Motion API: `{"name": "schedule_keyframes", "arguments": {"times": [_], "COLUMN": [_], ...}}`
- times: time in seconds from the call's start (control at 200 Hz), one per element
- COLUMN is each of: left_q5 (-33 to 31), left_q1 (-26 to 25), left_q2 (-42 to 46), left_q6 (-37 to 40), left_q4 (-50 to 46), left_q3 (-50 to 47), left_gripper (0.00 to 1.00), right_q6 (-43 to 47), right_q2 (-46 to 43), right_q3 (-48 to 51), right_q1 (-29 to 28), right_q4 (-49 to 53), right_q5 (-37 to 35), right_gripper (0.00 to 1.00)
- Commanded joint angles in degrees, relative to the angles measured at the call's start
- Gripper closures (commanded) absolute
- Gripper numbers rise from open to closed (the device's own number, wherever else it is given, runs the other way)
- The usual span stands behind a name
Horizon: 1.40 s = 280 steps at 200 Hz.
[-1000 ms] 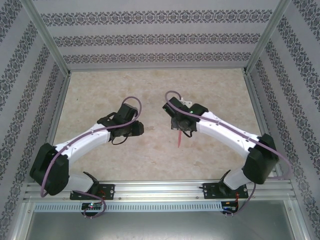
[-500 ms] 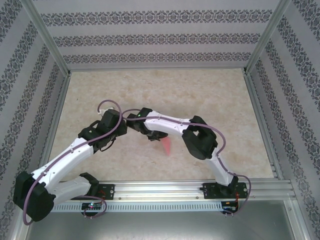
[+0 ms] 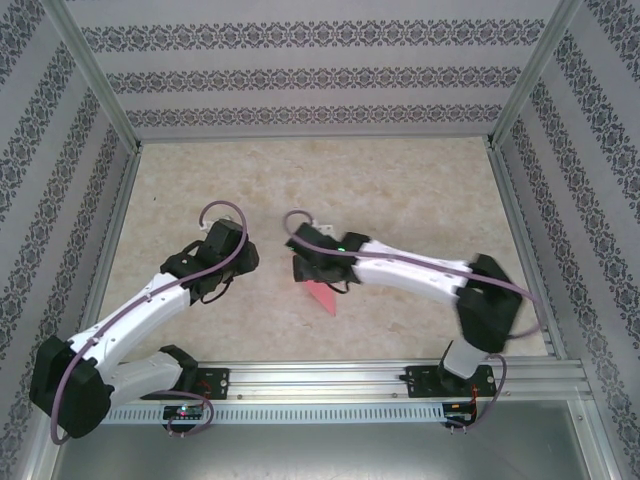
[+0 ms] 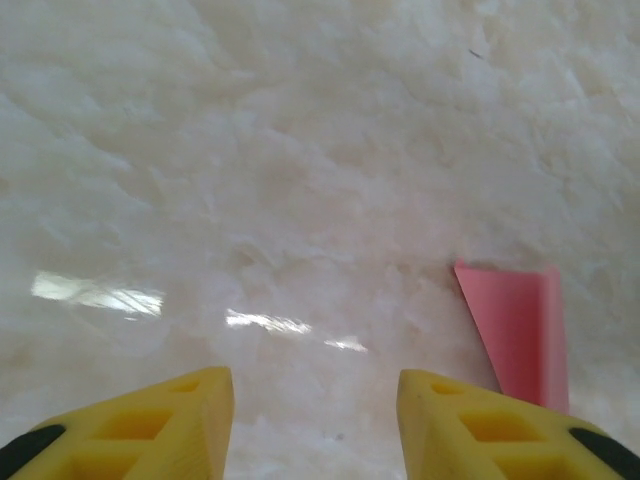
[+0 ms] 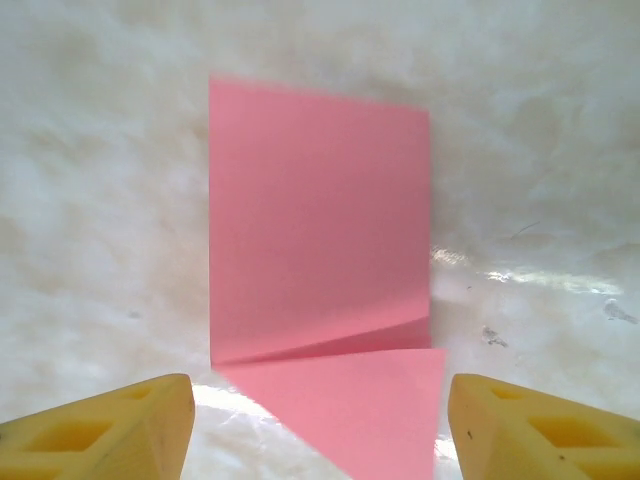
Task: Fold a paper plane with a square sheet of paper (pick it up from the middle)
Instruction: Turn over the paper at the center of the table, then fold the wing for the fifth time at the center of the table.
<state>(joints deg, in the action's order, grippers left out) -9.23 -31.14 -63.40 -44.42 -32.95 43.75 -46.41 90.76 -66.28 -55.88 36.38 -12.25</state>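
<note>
Worktop (image 3: 420, 190): pale marbled surface, with patterned walls (image 3: 320, 75) on three sides.

Paper plane (image 5: 318, 240): pink-red, lying flat on the worktop. From overhead it's about mid-width and closer to the near edge than the far wall.

Plane shape: pretty rough tbh. It has a flat rectangular part, then a slanted crease, then a triangular part tapering to a point on the near side.

Right pincer (image 5: 320, 440): released, with its yellow fingers (image 5: 100, 435) spread wider than the paper. They sit one on each side of the pointed end and grip nothing. Can't tell its height above the sheet.

Left pincer (image 4: 315, 430): also released, with bare worktop between its fingers. In its wrist view the plane is off to the right, just beyond one finger. Can't tell if they touch.

Arms: from overhead, the right arm stretches across toward the left, with its wrist over the plane's far end. The left arm angles in from the left, and its wrist stays apart from the right one.
</note>
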Motion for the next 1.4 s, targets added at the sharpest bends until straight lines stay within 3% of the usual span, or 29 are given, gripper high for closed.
{"name": "schedule_keyframes", "arguments": {"times": [0.0,0.06,0.305,0.405,0.57,1.059,1.204,1.394], "left_q5": [10.1,14.1,24.3,26.9,28.3,25.9,26.1,25.5], "left_q1": [0.5,0.5,0.4,0.4,0.4,0.3,0.4,0.4], "left_q2": [-3.9,-6.7,-15.8,-18.1,-20.9,-19.8,-20.1,-20.1], "left_q6": [3.6,4.2,3.8,2.5,1.2,-0.9,-1.3,-1.3], "left_q4": [5.4,6.6,9.4,11.6,12.3,13.6,14.3,14.2], "left_q3": [0.3,1.1,2.9,2.4,2.8,1.8,1.8,1.5], "left_gripper": [0.51,0.50,0.50,0.49,0.49,0.49,0.49,0.49], "right_q6": [-4.3,-5.6,-8.3,-9.1,-8.4,-6.2,-5.2,-1.1], "right_q2": [-8.9,-12.9,-22.1,-21.0,-14.7,-5.2,-6.3,-9.8], "right_q3": [14.2,21.0,35.7,37.2,34.6,28.1,28.5,29.7], "right_q1": [4.3,6.7,9.7,9.9,9.2,8.9,8.9,6.8], "right_q4": [-21.6,-28.8,-39.0,-41.8,-44.0,-44.5,-44.0,-41.7], "right_q5": [6.4,11.7,12.7,15.7,20.4,22.8,21.1,12.6], "right_gripper": [0.33,0.39,0.64,0.76,0.87,0.93,0.94,0.92]}}
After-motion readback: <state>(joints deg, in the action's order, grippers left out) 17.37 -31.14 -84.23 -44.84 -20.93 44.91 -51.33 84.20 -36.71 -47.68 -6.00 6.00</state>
